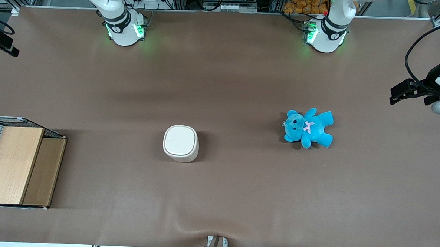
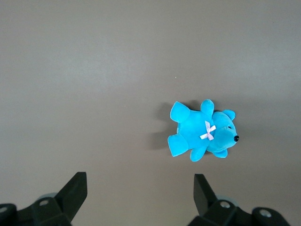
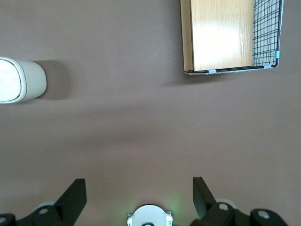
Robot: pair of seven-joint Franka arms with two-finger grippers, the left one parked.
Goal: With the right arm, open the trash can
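While the brown table (image 1: 221, 82) spreads wide under everything, the biggest item on it is the wooden-panelled wire box (image 1: 17, 163), which sits at the working arm's end of the table, close to the edge nearest the front camera; its light wood panels face up and black wire mesh shows along one side. The right arm (image 1: 113, 11) rises from its base at the table edge farthest from the front camera, green lights glowing on the base. Its gripper (image 3: 139, 195) hangs high above bare tabletop with the black fingers (image 3: 75, 195) spread wide apart and nothing between them; in the right wrist view both the trash can and the box lie well clear of it.

The trash can (image 1: 181, 143) stands upright near the middle of the table, nearer to the front camera than the arm bases, well apart from the box. It is a cream-white, rounded-square bin, and its flat lid with the inset rim lies closed on top.

Toward the parked arm's end lies a blue teddy bear (image 1: 309, 128) on its back, a small pink bow (image 1: 309, 126) on its chest, well apart from the trash can.
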